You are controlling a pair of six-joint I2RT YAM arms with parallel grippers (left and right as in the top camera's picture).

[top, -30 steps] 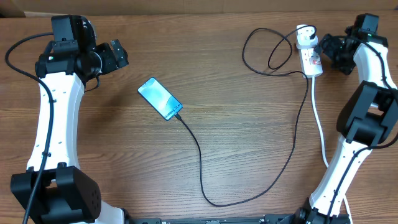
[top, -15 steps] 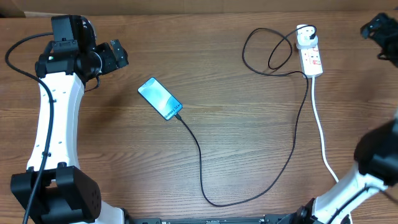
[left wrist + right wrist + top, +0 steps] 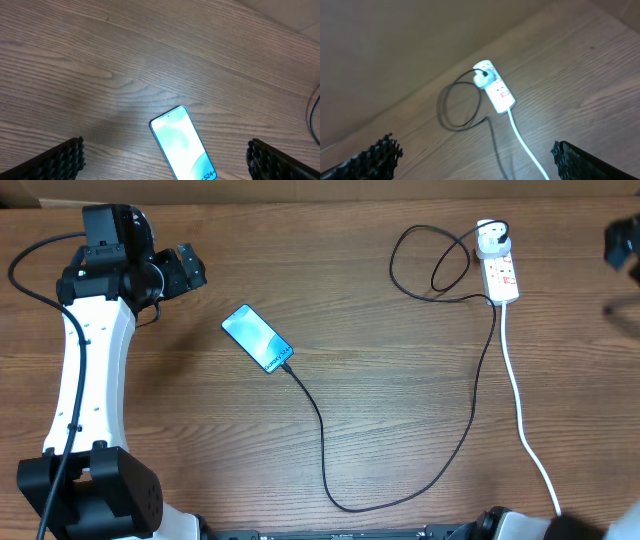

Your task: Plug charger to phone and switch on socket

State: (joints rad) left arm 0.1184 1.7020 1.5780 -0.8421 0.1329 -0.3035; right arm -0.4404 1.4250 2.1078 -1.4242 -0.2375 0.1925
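The phone [image 3: 257, 338] lies screen-up, glowing blue-teal, left of the table's centre, and it also shows in the left wrist view [image 3: 182, 142]. The charger's black cable [image 3: 325, 450] meets the phone's lower-right end, sweeps down and round to the right, then loops near its round white plug adapter [image 3: 489, 243]. That adapter sits in the far end of the socket [image 3: 501, 275], a white power strip. My left gripper [image 3: 190, 268] hovers open up-left of the phone, with nothing between its fingers [image 3: 65, 157]. My right gripper [image 3: 475, 160] is open, high above the socket [image 3: 500, 95], and is a dark blur in the overhead view.
The socket's thick white cord [image 3: 520, 405] runs down to the table's bottom right edge. My left arm's white links [image 3: 85, 370] stand along the left side. A brown wall [image 3: 395, 45] rises behind the table's far edge.
My right arm has pulled away from the socket, rising and swinging out to the right edge of the overhead view. The left arm, phone and cable have not moved.
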